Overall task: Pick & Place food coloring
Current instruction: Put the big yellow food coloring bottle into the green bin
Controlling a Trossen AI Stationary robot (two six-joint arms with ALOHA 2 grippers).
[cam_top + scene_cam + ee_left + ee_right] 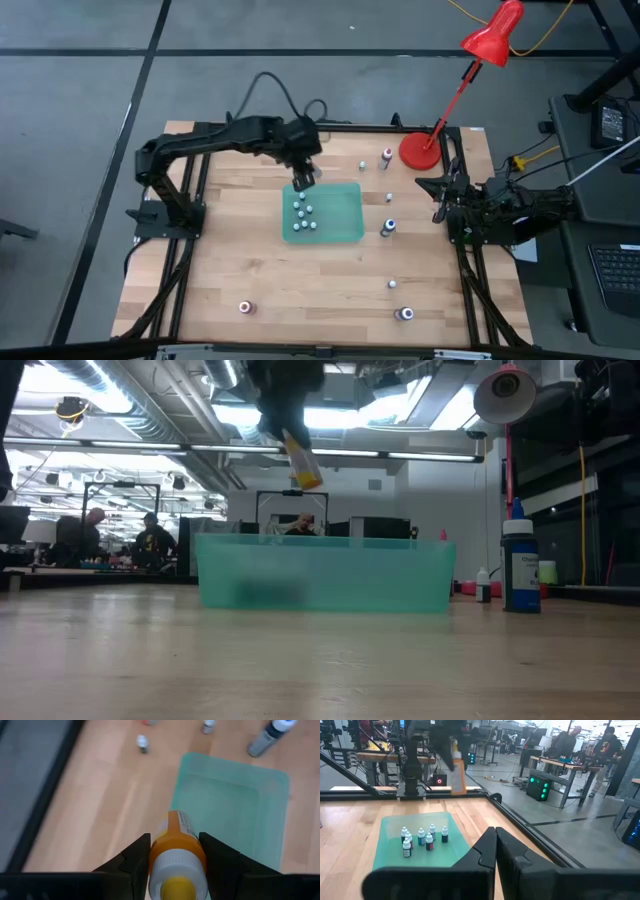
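My left gripper (303,180) is shut on an orange food coloring bottle (176,845) with a white cap, high above the far left corner of the green tray (345,232). The bottle also shows in the low view (303,463) and the right wrist view (457,772). Several small bottles (303,213) stand upright in the left part of the tray, as the right wrist view (422,840) also shows. My right gripper (438,197) is shut and empty at the table's right edge. My left gripper pinches the orange bottle between its two fingers at the upper part of its body (170,851), just under the white cap. The fingers come from above, pointing down. The bottle (300,460) hangs below them, cap end up, tilted, clear of the tray.
Loose bottles stand on the table right of the tray (387,227), (389,197), at the far side (362,164), (387,155), and near the front edge (245,308), (404,314), (392,285). A red desk lamp's base (421,150) sits at the far right.
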